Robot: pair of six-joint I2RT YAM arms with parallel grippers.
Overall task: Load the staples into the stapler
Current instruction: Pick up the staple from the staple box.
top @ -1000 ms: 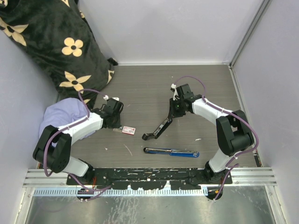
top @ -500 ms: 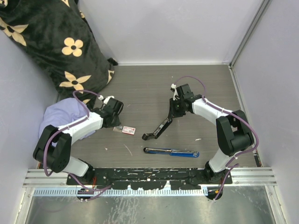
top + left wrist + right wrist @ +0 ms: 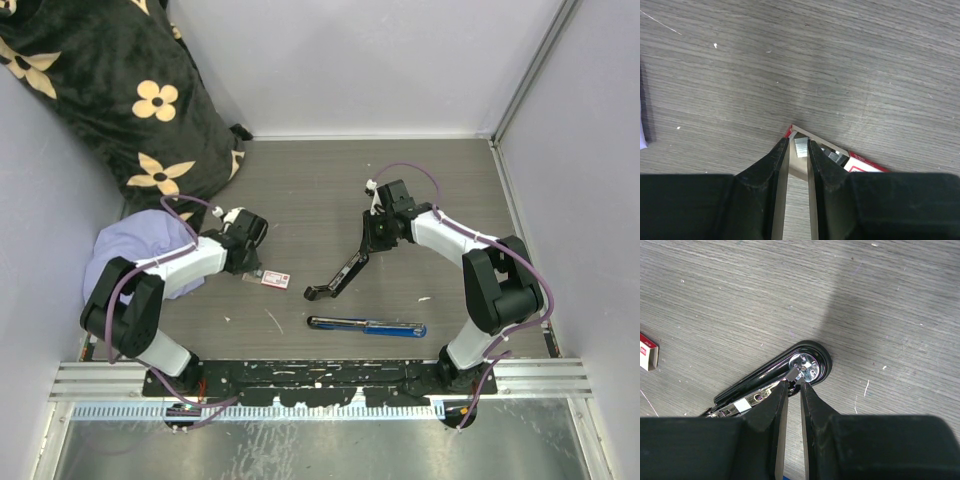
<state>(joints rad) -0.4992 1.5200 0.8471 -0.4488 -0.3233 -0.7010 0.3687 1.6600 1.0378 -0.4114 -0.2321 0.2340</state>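
Lying flat on the grey table (image 3: 320, 190), the staples (image 3: 275, 279) are sitting left of centre. The box's long side is running roughly left to right, and its open end is facing the left arm. The left gripper (image 3: 799, 144) is reaching into that open end. Its fingers are slightly open around a silver staple strip (image 3: 801, 148) that is poking out past the cardboard flap. The strip is not filling the slit between them, so I am judging it as merely straddled rather than held.

Moving outward, the stapler (image 3: 347, 265) is lying to the right of the box, near it but apart, with bare table between. Its long axis is running on a diagonal, from a far-right end down to a near-left tip that is pointing toward the box. The right gripper (image 3: 794, 381) is clamping that far end, its fingers nearly together by the round chrome plate. In the wrist view, a chrome part is running away from the plate along the black base.

So the left arm is the nearer one to the staples, and the right arm is steadying the stapler. The coming move is likely calling for the strip to travel rightward and be turned to match that diagonal. A blue tool (image 3: 375, 327) is lying crosswise nearer the arm bases, well apart from both grippers.
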